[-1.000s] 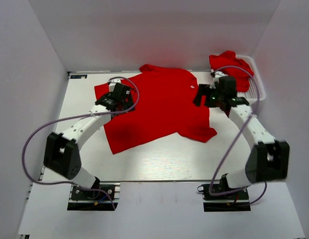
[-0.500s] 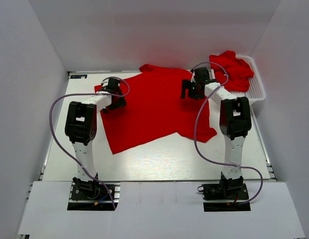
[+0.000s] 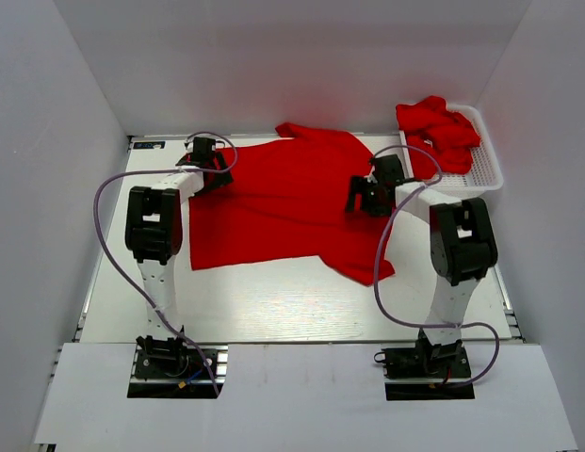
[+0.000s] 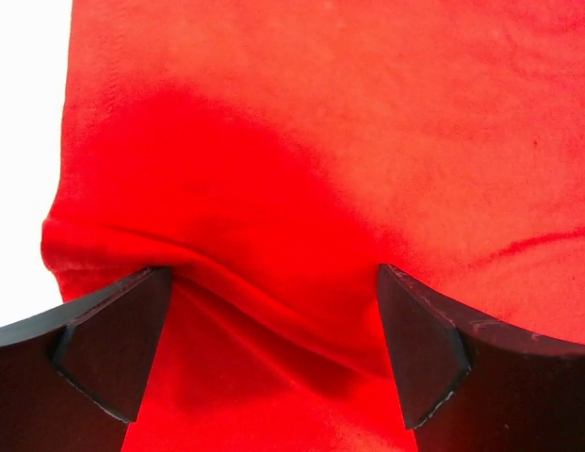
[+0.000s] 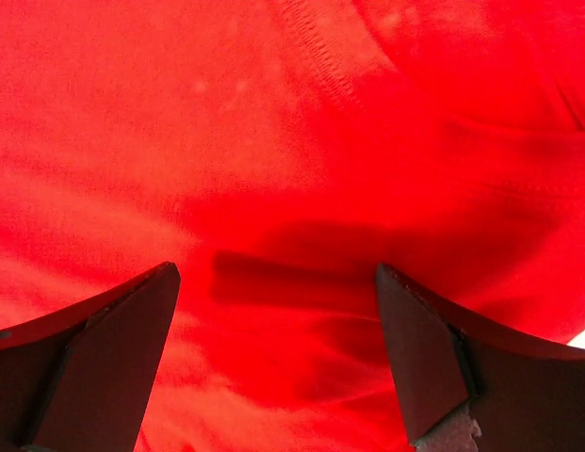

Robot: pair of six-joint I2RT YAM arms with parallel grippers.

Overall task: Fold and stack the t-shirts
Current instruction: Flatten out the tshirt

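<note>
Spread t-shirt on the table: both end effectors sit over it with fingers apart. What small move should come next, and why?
Probably close both on the cloth. The left end effector straddles a raised ridge of the t-shirt near its edge, and the right end effector is open right over flatter fabric. Neither grips anything yet, so pinching seems needed before any fold.

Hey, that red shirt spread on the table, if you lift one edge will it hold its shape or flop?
Probably flop: the shirt bunches into a soft ridge between the tips of the open left claw. It looks thin, so likely light. Pushed, it would probably wrinkle rather than slide, as its near corner lies rumpled on the table.
</note>
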